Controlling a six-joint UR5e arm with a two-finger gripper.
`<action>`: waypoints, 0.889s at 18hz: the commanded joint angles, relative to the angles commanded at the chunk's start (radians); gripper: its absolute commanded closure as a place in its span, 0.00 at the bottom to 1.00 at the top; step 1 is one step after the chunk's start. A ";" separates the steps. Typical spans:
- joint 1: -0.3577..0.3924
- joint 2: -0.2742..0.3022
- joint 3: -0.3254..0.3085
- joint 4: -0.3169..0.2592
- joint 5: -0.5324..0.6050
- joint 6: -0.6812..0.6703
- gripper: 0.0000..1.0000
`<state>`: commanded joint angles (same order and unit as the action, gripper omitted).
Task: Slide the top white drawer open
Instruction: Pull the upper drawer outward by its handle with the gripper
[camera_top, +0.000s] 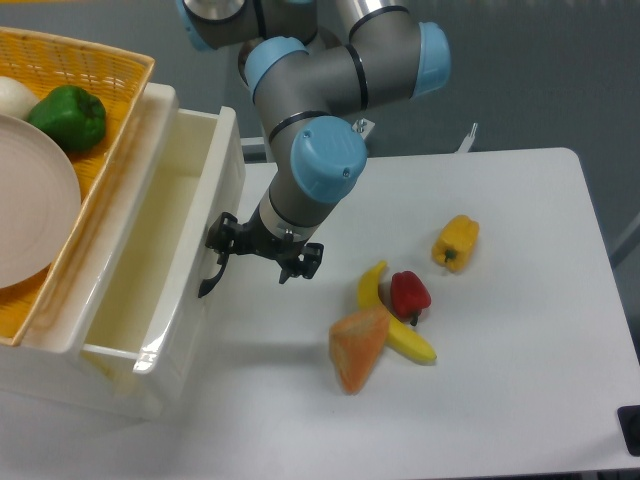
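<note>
My end effector (262, 256) sits well above the white desk (500, 330), right at the front panel of the top white drawer (150, 270), with its fingers spread apart: 1 finger (224, 236) is up against the curved black handle (212, 277), the other finger (306, 262) stands out over the bare desk to the right. I cannot tell whether the near finger hooks behind the handle or only touches it. The drawer stands pulled out from the cabinet (80, 365) at the left edge of the view, its cream interior open to the camera and its glossy rim catching the light. On top of the cabinet rests a yellow wicker basket (105, 75) holding a green pepper (68, 117), a white plate (30, 215) and a pale round thing (14, 96) partly cut off by the frame. To the right of my end effector, well apart from the drawer, lie a banana (378, 296), a red pepper (409, 293) resting against it, and an orange wedge (359, 347) touching the banana's lower end. A yellow pepper (456, 243) lies alone further right. My arm (315, 120), grey with blue joint caps, comes down from the top of the view.
</note>
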<state>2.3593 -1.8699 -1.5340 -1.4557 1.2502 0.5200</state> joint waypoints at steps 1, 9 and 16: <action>0.002 -0.002 0.006 -0.002 -0.002 0.000 0.00; 0.021 -0.003 0.009 0.002 0.000 0.002 0.00; 0.041 -0.008 0.020 0.000 0.002 0.002 0.00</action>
<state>2.4006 -1.8776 -1.5141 -1.4557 1.2517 0.5216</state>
